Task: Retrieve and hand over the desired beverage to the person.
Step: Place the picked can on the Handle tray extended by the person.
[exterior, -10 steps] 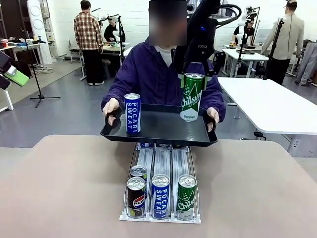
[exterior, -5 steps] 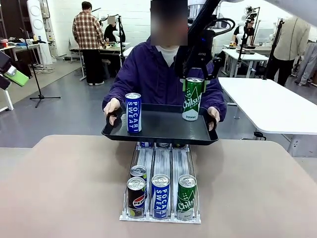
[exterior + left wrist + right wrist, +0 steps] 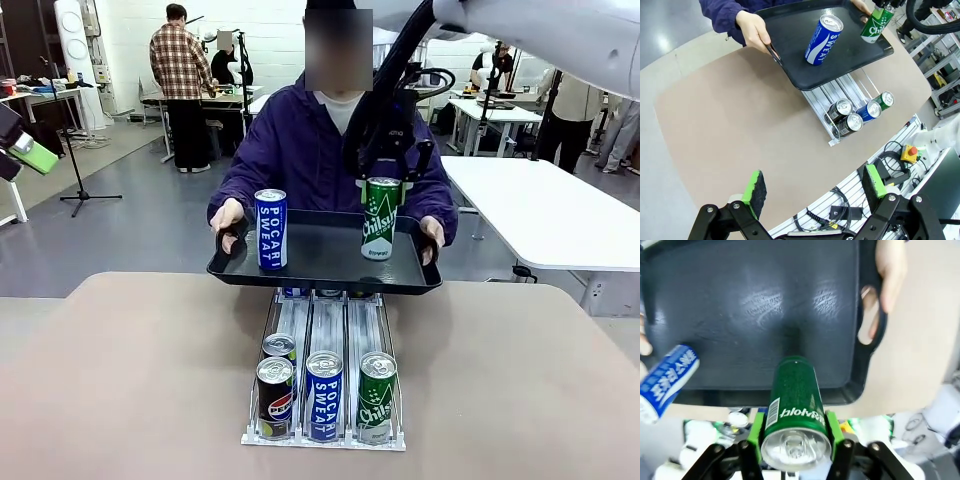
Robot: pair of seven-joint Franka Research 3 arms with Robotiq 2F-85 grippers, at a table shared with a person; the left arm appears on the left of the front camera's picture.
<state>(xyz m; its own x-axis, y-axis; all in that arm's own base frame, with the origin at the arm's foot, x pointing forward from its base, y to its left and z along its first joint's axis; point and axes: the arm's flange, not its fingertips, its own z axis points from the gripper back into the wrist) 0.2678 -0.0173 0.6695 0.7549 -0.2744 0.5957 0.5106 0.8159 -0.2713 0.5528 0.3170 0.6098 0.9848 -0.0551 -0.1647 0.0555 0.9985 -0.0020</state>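
1. The green can was glossy painted metal, with a bare silvery lid.
2. The black tray looked like smooth plastic with a soft sheen.
3. The table top was matt beige, smooth.
4. The person's jacket was soft purple cloth.
5. The rack looked like shiny metal rails.

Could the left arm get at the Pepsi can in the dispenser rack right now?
Probably yes. The left gripper hangs open and empty above the table, and the Pepsi can stands at the rack's front row with its top uncovered; the tray is held farther back.
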